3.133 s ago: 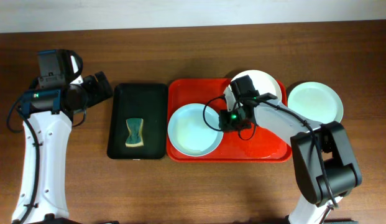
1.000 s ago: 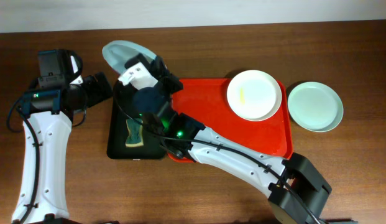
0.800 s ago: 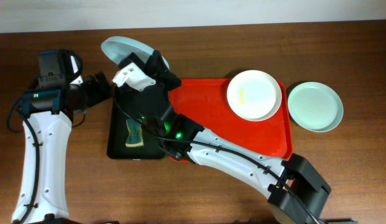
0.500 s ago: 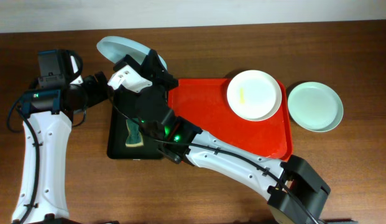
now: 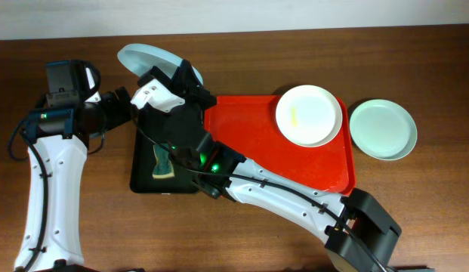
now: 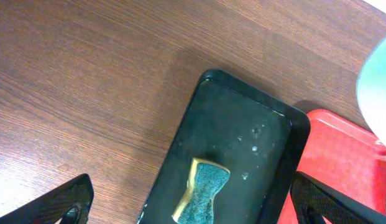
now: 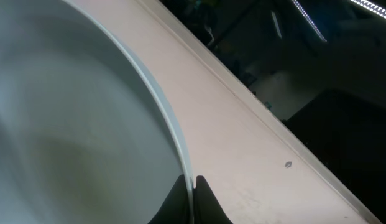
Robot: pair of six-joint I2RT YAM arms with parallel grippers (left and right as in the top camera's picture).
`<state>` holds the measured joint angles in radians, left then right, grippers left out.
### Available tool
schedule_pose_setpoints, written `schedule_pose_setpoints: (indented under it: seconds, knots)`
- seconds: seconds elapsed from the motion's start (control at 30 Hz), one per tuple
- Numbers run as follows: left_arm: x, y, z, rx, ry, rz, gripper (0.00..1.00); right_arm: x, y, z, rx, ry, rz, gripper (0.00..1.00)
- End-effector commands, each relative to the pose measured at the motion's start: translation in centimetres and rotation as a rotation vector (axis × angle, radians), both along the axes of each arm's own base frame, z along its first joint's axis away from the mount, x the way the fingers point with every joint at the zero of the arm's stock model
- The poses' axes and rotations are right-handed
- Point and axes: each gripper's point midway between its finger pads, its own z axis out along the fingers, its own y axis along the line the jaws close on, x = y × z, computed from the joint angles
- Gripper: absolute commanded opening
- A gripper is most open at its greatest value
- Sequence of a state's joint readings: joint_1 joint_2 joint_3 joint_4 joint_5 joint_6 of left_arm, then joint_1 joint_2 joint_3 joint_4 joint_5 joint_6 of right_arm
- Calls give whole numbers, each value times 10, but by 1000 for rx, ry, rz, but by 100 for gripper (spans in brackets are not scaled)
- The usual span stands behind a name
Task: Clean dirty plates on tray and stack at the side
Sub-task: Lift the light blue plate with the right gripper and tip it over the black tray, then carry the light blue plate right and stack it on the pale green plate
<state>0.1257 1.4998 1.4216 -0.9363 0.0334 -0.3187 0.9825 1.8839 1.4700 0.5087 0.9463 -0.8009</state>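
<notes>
My right gripper (image 5: 160,81) is shut on the rim of a pale blue-green plate (image 5: 140,57) and holds it tilted up above the far end of the black tray (image 5: 143,113). In the right wrist view the fingertips (image 7: 191,185) pinch the plate rim (image 7: 87,124). A white plate (image 5: 309,115) with a yellowish smear lies at the far right of the red tray (image 5: 249,151). Another pale blue-green plate (image 5: 382,129) lies on the table right of the red tray. My left gripper (image 6: 193,208) is open above the black tray (image 6: 242,134), well clear of a sponge (image 6: 202,190).
A green and yellow sponge (image 5: 164,161) lies in the black tray, left of the red tray (image 6: 342,162). My right arm (image 5: 264,185) reaches across the red tray's front left. Bare wooden table (image 5: 242,242) surrounds the trays.
My right gripper lifted the blue-green plate off the red tray, carried it left over the black tray and tilted it up. In the last half second nothing moved.
</notes>
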Motion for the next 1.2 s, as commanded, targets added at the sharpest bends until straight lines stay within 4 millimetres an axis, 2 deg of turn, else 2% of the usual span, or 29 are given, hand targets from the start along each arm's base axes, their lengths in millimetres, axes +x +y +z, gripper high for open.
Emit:
schedule_pose_setpoints:
  seconds: [0.0, 0.2, 0.27, 0.43, 0.53, 0.67, 0.73, 0.83, 0.9, 1.03, 1.17]
  knots:
    - [1, 1, 2, -8, -5, 10, 99, -5, -7, 21, 42, -24, -19, 4]
    - [1, 1, 2, -8, -5, 10, 99, -5, -12, 13, 50, 4, -50, 4]
    - [1, 1, 2, -8, -5, 10, 99, -4, -12, 1, 54, 42, -51, 4]
    - [1, 1, 2, -8, -5, 10, 99, -7, -16, -49, 172, 205, -71, 4]
    - [1, 1, 2, -8, -5, 10, 99, -9, -26, -74, 228, 279, -111, 4]
    - [1, 1, 2, -8, -5, 10, 99, -8, -40, -91, 270, 331, -163, 4]
    - [1, 1, 2, -8, -5, 10, 99, -6, -40, -100, 290, 372, -149, 5]
    - [1, 1, 2, -8, -5, 10, 99, -3, -37, -123, 410, 497, -103, 4]
    - [1, 1, 2, -9, -4, 10, 99, 1, -46, -132, 494, 541, -134, 4]
    - [1, 1, 2, -9, -4, 10, 99, 12, -70, -139, 563, 576, -196, 4]
    - [1, 1, 2, -8, -5, 10, 99, 12, -94, -112, 614, 596, -186, 4]
